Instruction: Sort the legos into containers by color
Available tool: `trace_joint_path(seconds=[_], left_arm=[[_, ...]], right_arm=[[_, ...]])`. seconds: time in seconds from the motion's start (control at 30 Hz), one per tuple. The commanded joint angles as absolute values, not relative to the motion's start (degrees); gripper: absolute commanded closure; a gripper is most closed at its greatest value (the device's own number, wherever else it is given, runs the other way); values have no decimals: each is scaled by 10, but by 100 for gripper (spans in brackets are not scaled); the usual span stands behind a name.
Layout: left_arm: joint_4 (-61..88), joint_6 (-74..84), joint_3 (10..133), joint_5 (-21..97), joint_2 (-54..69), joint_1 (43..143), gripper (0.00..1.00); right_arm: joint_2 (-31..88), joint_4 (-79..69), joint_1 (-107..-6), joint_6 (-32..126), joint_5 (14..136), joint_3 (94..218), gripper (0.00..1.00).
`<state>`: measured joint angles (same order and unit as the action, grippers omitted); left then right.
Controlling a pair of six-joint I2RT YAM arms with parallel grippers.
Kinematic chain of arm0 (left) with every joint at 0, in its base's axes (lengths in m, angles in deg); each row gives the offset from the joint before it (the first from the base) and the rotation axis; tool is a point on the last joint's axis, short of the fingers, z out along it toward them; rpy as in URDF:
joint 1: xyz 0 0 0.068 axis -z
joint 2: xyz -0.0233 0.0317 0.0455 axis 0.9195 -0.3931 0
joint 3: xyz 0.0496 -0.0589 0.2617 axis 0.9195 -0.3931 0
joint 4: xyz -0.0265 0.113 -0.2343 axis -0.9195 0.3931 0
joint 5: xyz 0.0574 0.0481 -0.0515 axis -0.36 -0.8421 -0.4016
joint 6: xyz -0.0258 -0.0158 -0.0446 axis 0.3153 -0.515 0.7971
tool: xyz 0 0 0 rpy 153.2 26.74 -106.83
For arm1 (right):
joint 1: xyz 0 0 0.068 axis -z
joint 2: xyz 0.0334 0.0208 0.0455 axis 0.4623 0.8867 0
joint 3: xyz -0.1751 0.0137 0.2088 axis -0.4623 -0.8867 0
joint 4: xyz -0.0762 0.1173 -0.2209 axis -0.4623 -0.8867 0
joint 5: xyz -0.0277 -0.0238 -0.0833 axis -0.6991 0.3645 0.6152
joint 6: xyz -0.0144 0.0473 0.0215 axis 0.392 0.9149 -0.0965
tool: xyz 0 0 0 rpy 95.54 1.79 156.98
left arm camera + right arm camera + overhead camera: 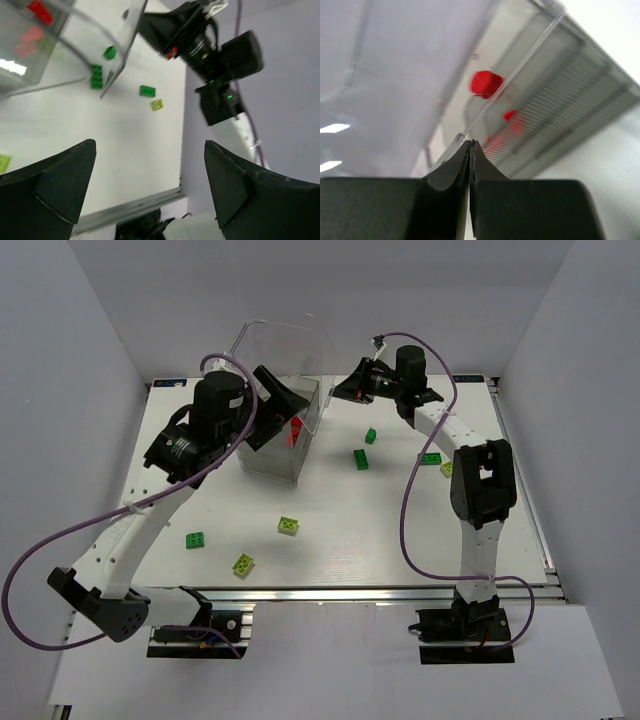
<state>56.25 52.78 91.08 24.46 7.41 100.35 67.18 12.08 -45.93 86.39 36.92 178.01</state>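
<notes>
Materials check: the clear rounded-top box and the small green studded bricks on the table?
Clear rounded-top box: looks like glossy transparent plastic; red bricks show through its walls. Small green studded bricks: seemingly hard opaque moulded plastic, even colour, crisp studs.

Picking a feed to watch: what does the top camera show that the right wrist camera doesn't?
Only the top camera: loose green bricks and yellow-green bricks lying on the table. Only the right wrist: the right gripper up close, shut, its tips at an edge of the clear box. Both: that clear box with red bricks inside.
</notes>
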Motion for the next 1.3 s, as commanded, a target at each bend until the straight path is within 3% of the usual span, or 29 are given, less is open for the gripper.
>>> trace_joint_path(seconds=[0.0,0.23,0.4,0.53,0.63,0.97,1.17,1.27], left_arm=[[687,503,927,242,113,1006,2],[682,499,850,203,163,1006,2],[648,498,814,184,168,1006,2],[642,497,809,173,171,1006,2],[630,499,796,171,178,1006,2],[612,515,757,162,194,1006,2],[608,509,756,165,185,1006,2],[603,509,748,163,188,1006,2]], right_arm=[[660,-6,-464,737,436,1845,95],[678,-98,-468,633,493,1838,80],[715,-58,-476,666,462,1814,73],[752,10,-485,721,425,1806,55],[778,44,-492,755,408,1813,51],[835,140,-508,866,374,1831,51],[823,132,-505,861,370,1816,55],[804,72,-500,814,426,1814,59]])
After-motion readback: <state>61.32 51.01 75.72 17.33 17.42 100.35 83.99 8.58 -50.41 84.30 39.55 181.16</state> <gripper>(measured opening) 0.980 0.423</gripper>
